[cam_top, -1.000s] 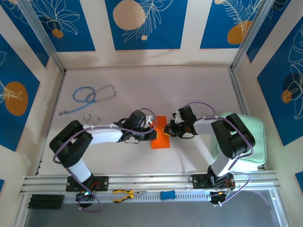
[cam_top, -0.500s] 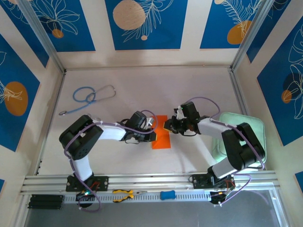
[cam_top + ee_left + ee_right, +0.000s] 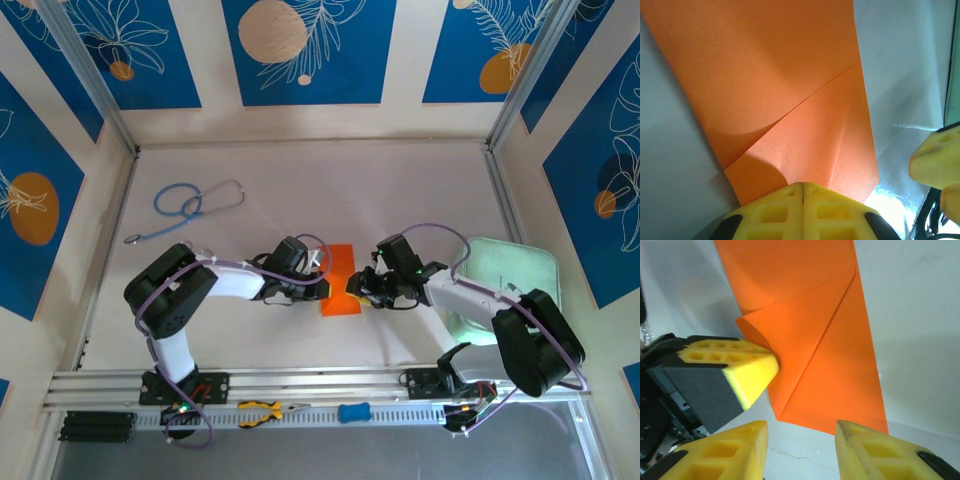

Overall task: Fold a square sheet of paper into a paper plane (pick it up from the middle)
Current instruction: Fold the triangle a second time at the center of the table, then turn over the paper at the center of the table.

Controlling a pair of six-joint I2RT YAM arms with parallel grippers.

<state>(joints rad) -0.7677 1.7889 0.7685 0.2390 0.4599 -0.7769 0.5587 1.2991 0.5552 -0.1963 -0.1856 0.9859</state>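
Tabletop (image 3: 300,190): carries the orange sheet (image 3: 340,272) near its centre, nearer the near edge than the far edge and well apart from the pale green pad (image 3: 515,262) on the right side.

Orange sheet: lies flat as a narrow folded strip. Its long axis runs from the near edge toward the far edge, slightly tilted. It sits directly between the two arms, which reach it from opposite long edges.

Left gripper (image 3: 802,192): fully closed, with the yellow fingertips resting on the sheet's left edge at the base of the diagonal flap (image 3: 800,335). It cannot be told whether a layer is pinched or only pressed down.

Right gripper (image 3: 800,426): fingers partly apart and holding nothing. The sheet's end edge and corner lie just ahead of the fingertips, apart from them, and the long axis leads straight away from the gap.

Assessment: the coming move probably belongs to the right arm, since it is free and lined up with the strip. The left arm appears to serve as the anchor. A fold from this side likely requires the fingers to pass under the near corner without dragging the strip sideways
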